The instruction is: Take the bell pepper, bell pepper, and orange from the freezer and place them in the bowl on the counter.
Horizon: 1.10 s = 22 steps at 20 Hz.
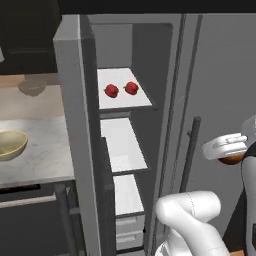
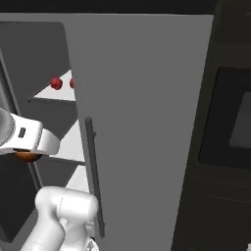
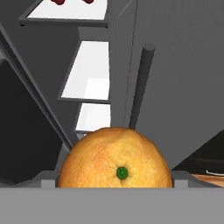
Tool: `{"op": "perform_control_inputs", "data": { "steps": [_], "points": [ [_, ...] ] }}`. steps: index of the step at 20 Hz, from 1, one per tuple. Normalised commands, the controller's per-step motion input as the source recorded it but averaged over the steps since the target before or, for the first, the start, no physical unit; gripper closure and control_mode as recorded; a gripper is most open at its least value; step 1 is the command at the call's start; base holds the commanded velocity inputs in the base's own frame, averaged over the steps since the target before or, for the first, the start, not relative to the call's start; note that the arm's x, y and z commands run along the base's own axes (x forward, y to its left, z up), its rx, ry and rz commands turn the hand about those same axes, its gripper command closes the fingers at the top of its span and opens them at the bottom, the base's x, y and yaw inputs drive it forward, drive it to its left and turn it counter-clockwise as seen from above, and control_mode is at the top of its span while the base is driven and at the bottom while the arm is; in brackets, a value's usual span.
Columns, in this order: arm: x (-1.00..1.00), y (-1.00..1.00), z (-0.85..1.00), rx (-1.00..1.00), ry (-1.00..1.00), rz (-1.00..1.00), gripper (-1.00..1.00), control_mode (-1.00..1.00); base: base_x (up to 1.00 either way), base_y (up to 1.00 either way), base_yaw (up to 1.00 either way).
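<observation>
The orange [image 3: 115, 159] sits between my fingers in the hand view, its green stem dot facing the camera. My gripper [image 1: 231, 158] is shut on the orange [image 1: 232, 160], held out in front of the grey fridge door, to the right of the open freezer [image 1: 125, 150]. In the right base view the orange [image 2: 27, 157] peeks out under the white hand [image 2: 24, 137]. Two red bell peppers [image 1: 111, 90] [image 1: 131, 88] lie side by side on the freezer's top white shelf [image 1: 125, 104]. The pale-yellow bowl [image 1: 10, 142] stands on the marbled counter [image 1: 45, 155] at far left.
The thick freezer door [image 1: 72, 115] stands open between the shelves and the counter. A long dark bar handle [image 1: 191, 150] runs down the closed door right of the freezer. A duller grey-tan reflection of the bowl [image 1: 32, 87] shows in the backsplash behind the counter.
</observation>
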Motion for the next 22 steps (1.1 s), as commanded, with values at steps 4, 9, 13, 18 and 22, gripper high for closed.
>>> {"op": "perform_control_inputs", "data": {
  "steps": [4, 9, 13, 18, 22],
  "points": [
    [0.0, 0.0, 0.0, 0.0, 0.0, 0.0, 1.0, 1.0, -0.64, -1.0, 0.03],
    [0.0, 0.0, 0.0, 0.0, 0.0, 0.0, 1.0, 1.0, -0.81, -0.99, 0.07],
    [0.0, 0.0, 0.0, 0.0, 0.0, 0.0, 1.0, 1.0, -0.86, -0.6, 0.49],
    [0.0, 0.0, 0.0, 0.0, 0.0, 0.0, 1.0, 1.0, -0.78, -0.16, 0.79],
    [0.0, 0.0, 0.0, 0.0, 0.0, 0.0, 1.0, 1.0, -0.52, 0.0, 0.95]
  ]
}}
